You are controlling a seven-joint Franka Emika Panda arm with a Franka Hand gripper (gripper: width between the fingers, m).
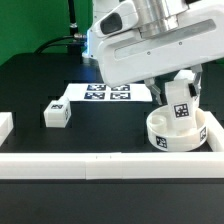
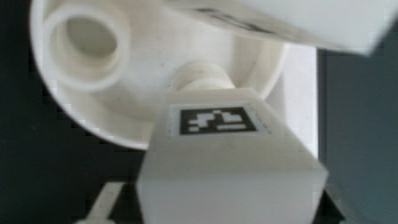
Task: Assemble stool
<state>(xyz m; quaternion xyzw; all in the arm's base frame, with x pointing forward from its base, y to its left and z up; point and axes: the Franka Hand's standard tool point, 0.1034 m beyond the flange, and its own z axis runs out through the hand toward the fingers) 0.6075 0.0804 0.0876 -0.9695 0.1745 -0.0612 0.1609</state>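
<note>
The gripper (image 1: 179, 96) is pinching a tagged leg (image 2: 221, 160) between its jaws and holding it peg-first against the round seat (image 1: 160, 136), seemingly to thread it into a socket, while another leg (image 1: 57, 115) is lying well apart from the seat.

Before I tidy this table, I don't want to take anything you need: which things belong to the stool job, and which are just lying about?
Stool job:
- seat
- held leg, at the seat
- loose leg

Just lying there:
- marker board
- white border rails
</note>
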